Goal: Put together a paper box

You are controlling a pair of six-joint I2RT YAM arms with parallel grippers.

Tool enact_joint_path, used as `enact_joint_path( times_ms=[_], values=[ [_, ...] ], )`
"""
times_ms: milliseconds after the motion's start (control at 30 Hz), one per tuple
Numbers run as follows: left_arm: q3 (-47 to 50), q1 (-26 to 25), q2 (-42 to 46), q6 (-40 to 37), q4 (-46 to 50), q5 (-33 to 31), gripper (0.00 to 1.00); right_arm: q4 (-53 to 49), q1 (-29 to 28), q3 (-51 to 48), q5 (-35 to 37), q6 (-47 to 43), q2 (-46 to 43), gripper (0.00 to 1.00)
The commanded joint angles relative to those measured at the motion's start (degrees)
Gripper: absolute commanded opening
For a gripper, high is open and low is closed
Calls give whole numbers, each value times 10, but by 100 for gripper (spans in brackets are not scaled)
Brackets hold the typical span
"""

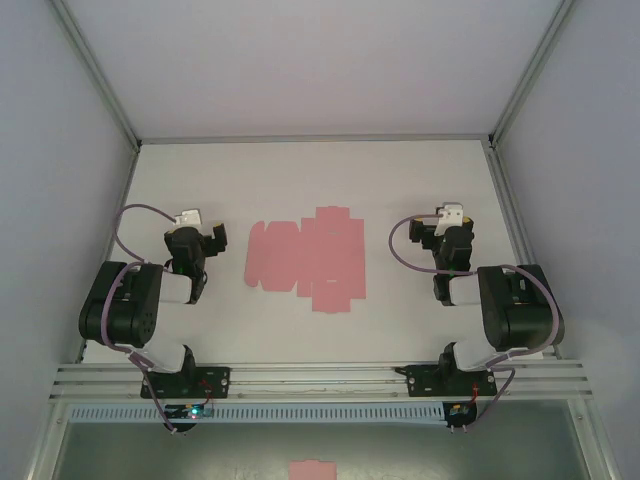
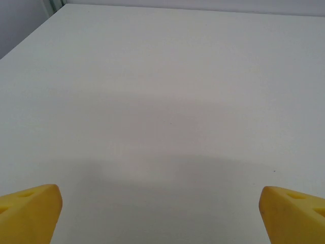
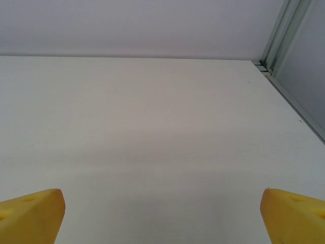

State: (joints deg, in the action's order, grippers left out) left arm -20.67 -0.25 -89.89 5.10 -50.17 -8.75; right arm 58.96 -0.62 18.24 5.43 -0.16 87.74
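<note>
– White counter (image 1: 300, 180), grey walls (image 1: 300, 60) round it. What's holding what?
– Nothing held. On the left gripper (image 1: 197, 238) the jaws are spread wide with nothing between them. Its wrist view has the yellow fingertips (image 2: 30, 213) at the two bottom corners, bare counter between. The right gripper (image 1: 447, 235) is the same, wide apart and empty, its fingertips (image 3: 31, 216) over bare counter too.
– Where's the paper box (image 1: 308, 258)?
– Flat on the counter, midway between the two grippers and well apart from both. It's a pink cut-out sheet with many flaps and nothing is folded up. I'd call the task at its very start.
– Handling?
– Thin card, so light and easy to bend. It would crease if pinched hard and will probably skid on the smooth top. It lies flush, so there's no raised edge to grab from above. My guess is to pin the wide middle panel with one gripper, then lift an outer flap with the other, taking it at the free edge close to a fold line. The rounded tabs on the side facing the left gripper look easiest.
– Other pink?
– A small pink scrap (image 1: 313, 470) below the near rail (image 1: 320, 375), off the counter. It isn't the box.
</note>
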Motion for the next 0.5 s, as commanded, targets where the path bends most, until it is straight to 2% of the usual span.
enact_joint_path(
  times_ms=[0,467],
  values=[
    [-8,1,8,-9,-16,-1,100,9,-6,4,-7,8,-6,98],
    [-10,0,9,-11,-14,1,100,8,-6,4,-7,9,-7,98]
  ],
)
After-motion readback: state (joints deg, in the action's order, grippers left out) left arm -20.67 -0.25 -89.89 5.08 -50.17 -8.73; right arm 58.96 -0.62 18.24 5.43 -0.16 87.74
